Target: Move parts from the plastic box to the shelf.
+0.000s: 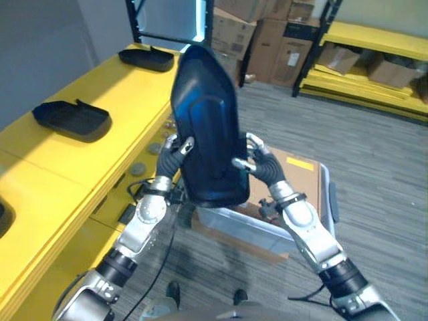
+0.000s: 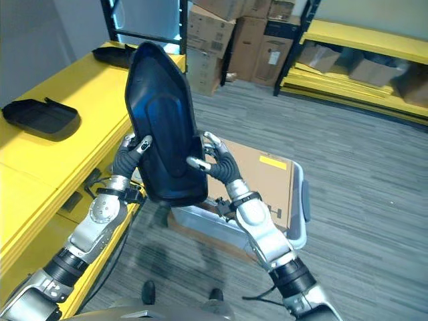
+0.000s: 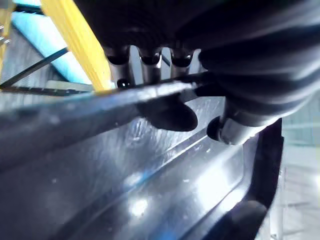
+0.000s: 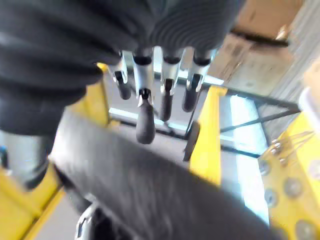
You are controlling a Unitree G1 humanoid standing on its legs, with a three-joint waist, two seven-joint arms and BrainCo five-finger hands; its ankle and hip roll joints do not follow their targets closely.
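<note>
A large glossy black plastic part [image 1: 204, 127] stands upright in the air in front of me, held in my left hand. My left hand [image 1: 175, 152] grips its left edge, thumb on the front and fingers behind; in the left wrist view the fingers [image 3: 145, 67] pinch the part's rim [image 3: 150, 200]. My right hand [image 1: 261, 164] is opening around the right edge. The grey plastic box [image 1: 251, 227] sits low behind the part, on a cart with cardboard. To the left runs the yellow shelf [image 1: 80, 167].
Three black parts [image 1: 70, 119] [image 1: 146, 58] lie on the yellow shelf. Cardboard boxes [image 1: 267, 40] are stacked at the back, beside another yellow rack [image 1: 374, 40] at the far right. Grey carpet lies to the right of the cart.
</note>
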